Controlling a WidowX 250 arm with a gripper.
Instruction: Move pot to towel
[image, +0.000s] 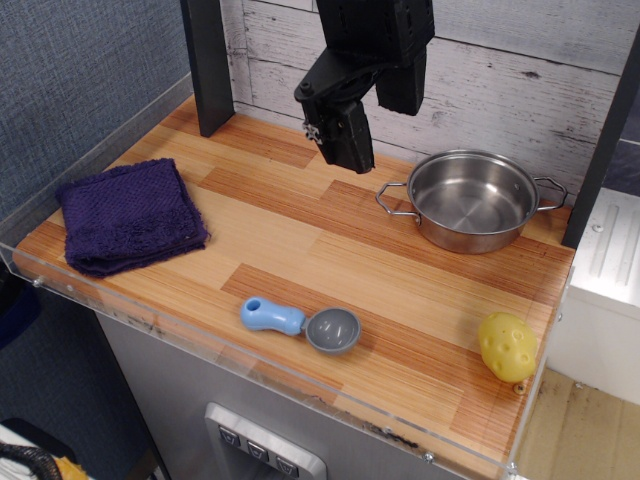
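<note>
One black gripper (343, 150) hangs from the arm in the upper middle of the frame, above the back part of the wooden counter (300, 240). Its fingers point downward and are wide open, with a clear gap between them. Nothing is visibly held between them.

Just to the right of the gripper, in the upper right of the frame, sits the pot (473, 200), upright and empty, with one wire loop handle toward the gripper and the other toward the right edge. The gripper and the pot appear apart.

Lower down, in the centre bottom of the frame, a scoop (300, 322) lies near the front edge of the counter, its blue handle pointing left and its grey bowl to the right. A yellow, dimpled, lemon-like object (507, 347) rests at the lower right corner.

The towel (130, 213) lies folded at the left side of the frame, well apart from the pot.
</note>
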